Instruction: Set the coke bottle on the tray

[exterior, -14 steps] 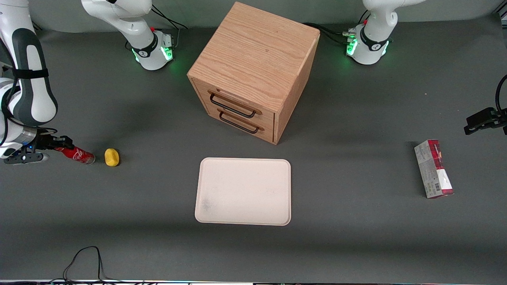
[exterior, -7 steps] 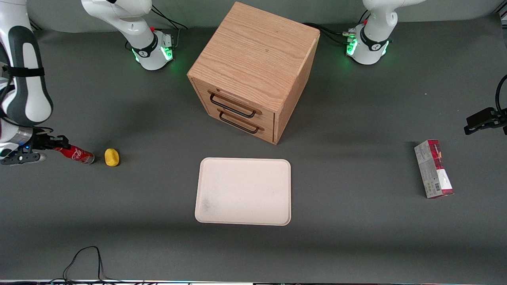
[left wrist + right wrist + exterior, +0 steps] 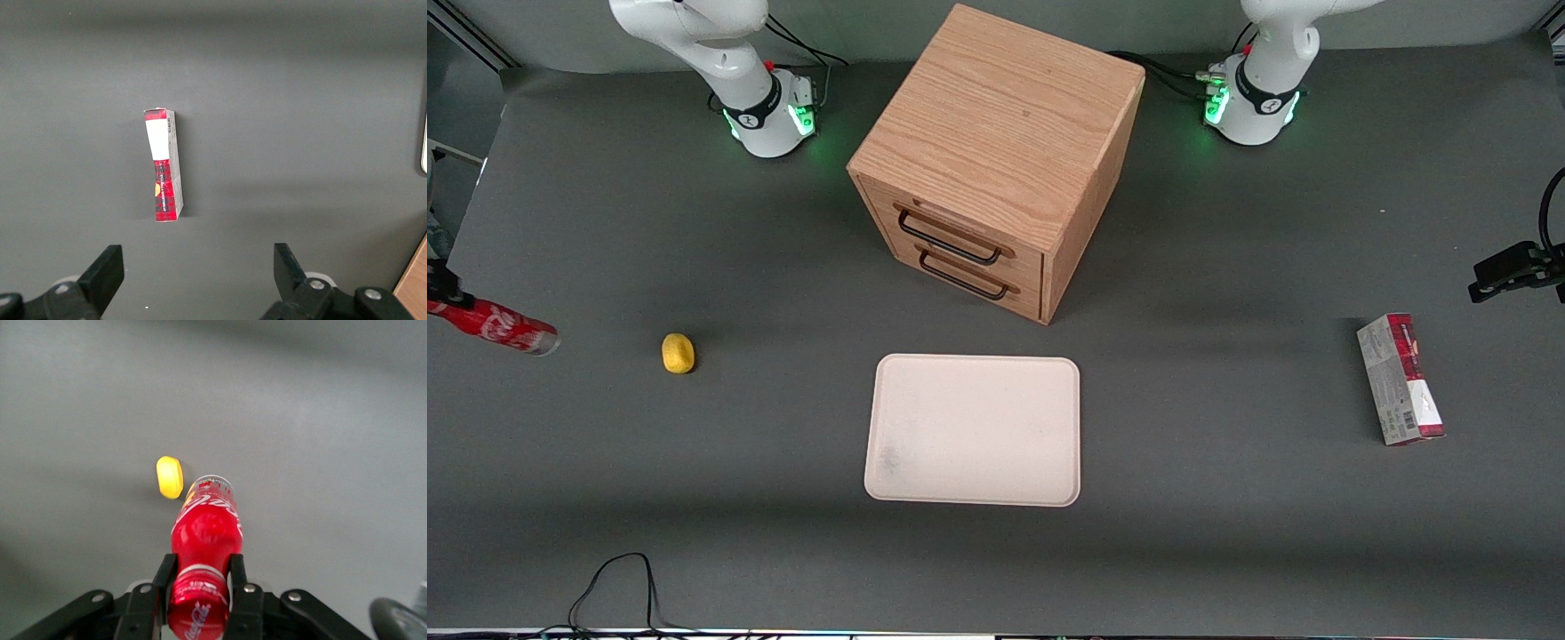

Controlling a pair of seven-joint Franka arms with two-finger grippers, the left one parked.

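— Since a second ago, what moved?
— Up and outward went the coke bottle (image 3: 491, 324), carried off the table toward the working arm's end, away from the yellow lump (image 3: 678, 353).
— And the gripper (image 3: 199, 585)?
— Its fingers (image 3: 162, 580) pinch the bottle just below the cap, base pointing away from the wrist.
— The tray (image 3: 974, 430)?
— Nearest the front camera, well apart from the bottle; the wooden cabinet (image 3: 996, 158) stands farther back.

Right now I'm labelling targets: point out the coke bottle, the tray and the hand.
coke bottle (image 3: 205, 527): right wrist view, red body.
tray (image 3: 974, 430): front view, bare floor.
hand (image 3: 199, 587): right wrist view, between fingertips gripping the neck.
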